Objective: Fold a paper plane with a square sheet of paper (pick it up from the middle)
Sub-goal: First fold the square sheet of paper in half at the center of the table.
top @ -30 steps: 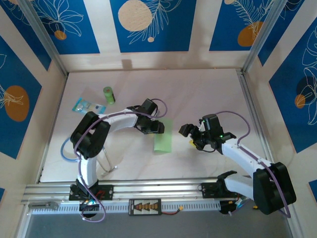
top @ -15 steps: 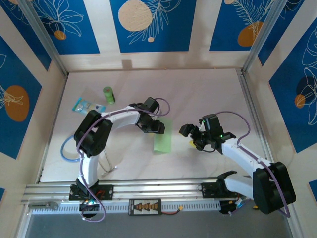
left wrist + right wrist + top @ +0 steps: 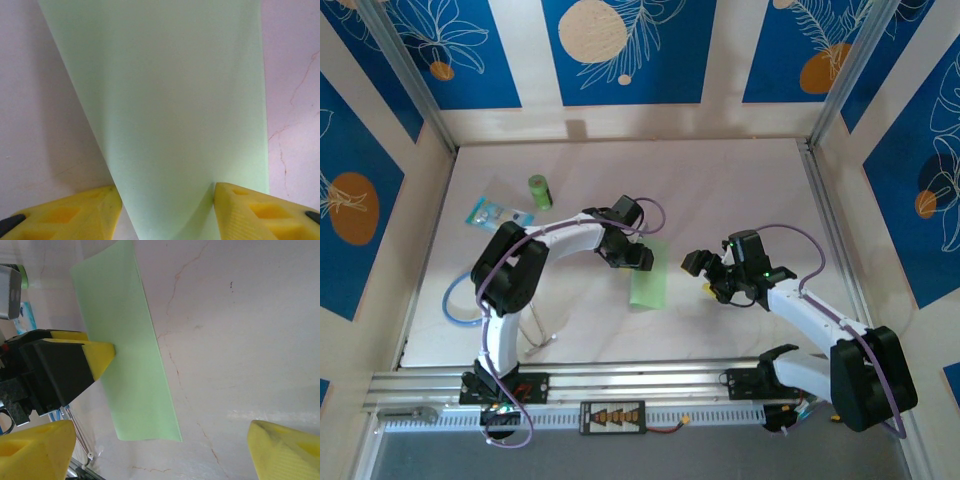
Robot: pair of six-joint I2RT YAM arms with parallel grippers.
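Square sheet of paper point(image 3: 649, 272) lies mid-table as a narrow folded strip, running near to far. Left gripper point(image 3: 640, 260) sits on its far-left part, jaws about half apart with the paper bowed up between the fingertips point(image 3: 75, 212); pressing or pinching, hard to tell. Right gripper point(image 3: 700, 276) hangs just right of the strip, jaws wide, holding nothing. Risk: nothing pins the near end, so a left-arm drag could slide or skew the strip, crumple the bowed part, or set a crooked crease.

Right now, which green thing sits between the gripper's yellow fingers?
The flat pale-green paper, between the left gripper's fingers; the small green cylinder stands far away, untouched.
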